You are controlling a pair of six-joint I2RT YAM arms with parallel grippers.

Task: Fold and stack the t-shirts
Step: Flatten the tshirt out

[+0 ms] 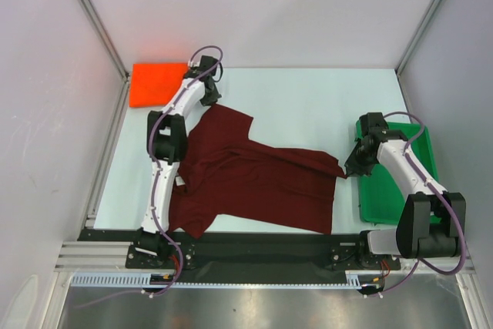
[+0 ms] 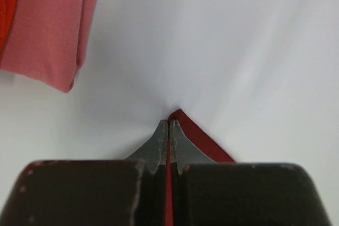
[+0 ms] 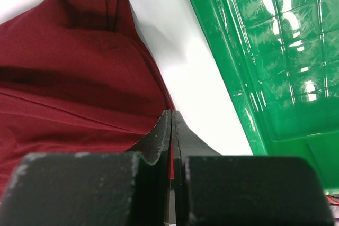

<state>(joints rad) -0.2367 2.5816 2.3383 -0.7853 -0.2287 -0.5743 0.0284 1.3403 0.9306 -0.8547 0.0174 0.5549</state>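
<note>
- Far left corner of the table (image 1: 308,105): folded orange-red t-shirt (image 1: 158,82), flat, a neat rectangle.
- In the left wrist view: folded pink t-shirt (image 2: 50,30), touching the orange-red one along its edge; under it or only beside it, cannot tell.
- Just right of these two: left gripper (image 2: 168,125), low over the table, fingers pressed together with a thin strip of dark red cloth between them, so clamped on a far corner of the maroon t-shirt (image 1: 254,179).
- Middle of the table: the maroon t-shirt, unfolded and wrinkled, spread from beside the left arm across toward the right; near edge close to the front edge of the table; a part hidden behind the left arm.
- Right end of this shirt broad, its far corner drawn to a point, pinched by the right gripper (image 3: 171,117); fingers closed, a red line of cloth visible in the slit between them.
- Far right: green tray (image 1: 381,198), glossy plastic with a grid pattern on its floor, just beside the right gripper, parted from the maroon cloth by a narrow band of white table.
</note>
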